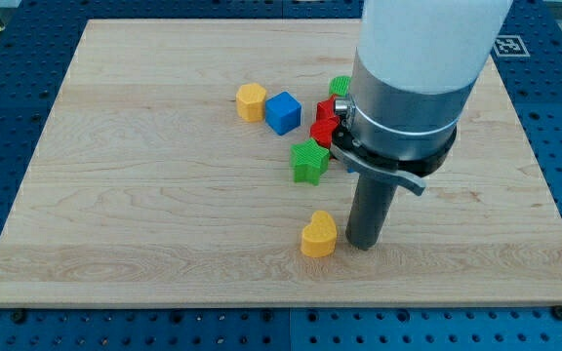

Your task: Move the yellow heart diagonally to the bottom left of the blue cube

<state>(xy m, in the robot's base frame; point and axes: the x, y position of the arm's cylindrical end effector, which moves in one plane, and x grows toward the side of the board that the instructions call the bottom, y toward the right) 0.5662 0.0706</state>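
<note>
The yellow heart (318, 235) lies low on the wooden board, right of centre. The blue cube (283, 112) sits higher up, near the middle, with a yellow block (251, 101) touching its left side. The heart is below and slightly to the right of the cube. My tip (363, 243) rests on the board just to the right of the heart, a small gap apart. The rod rises into the big grey and white arm body.
A green star-shaped block (308, 161) lies between the cube and the heart. Red blocks (324, 123) and another green block (340, 87) sit right of the cube, partly hidden by the arm. The board (115, 195) lies on a blue perforated table.
</note>
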